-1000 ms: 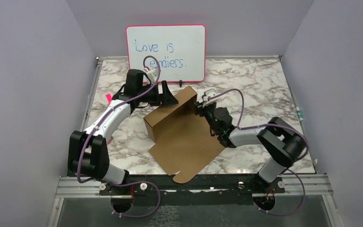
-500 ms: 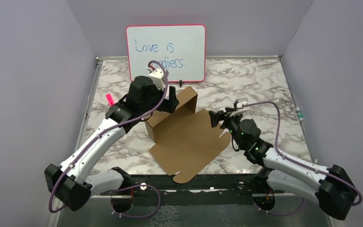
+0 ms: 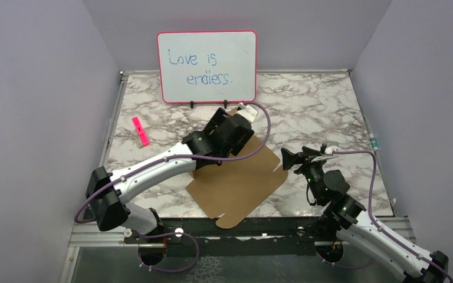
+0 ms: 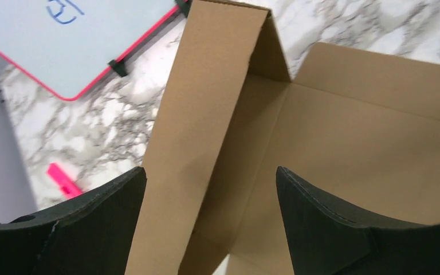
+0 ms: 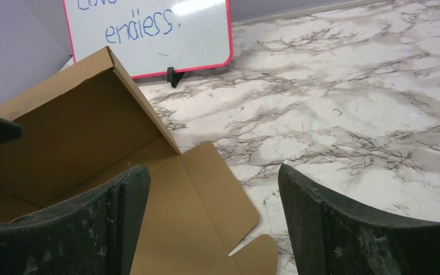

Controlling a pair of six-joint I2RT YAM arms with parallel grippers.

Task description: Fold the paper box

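Reckoning the paper box (image 3: 236, 183) barely begun, I see one wall (image 4: 206, 103) upright, the rest flat, with left gripper (image 4: 211, 172) and right gripper (image 5: 213, 169) jaws wide, holding nothing.

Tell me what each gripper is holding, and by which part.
Nothing is held. The left gripper is open over the raised flap of the box; the right gripper is open beside it.
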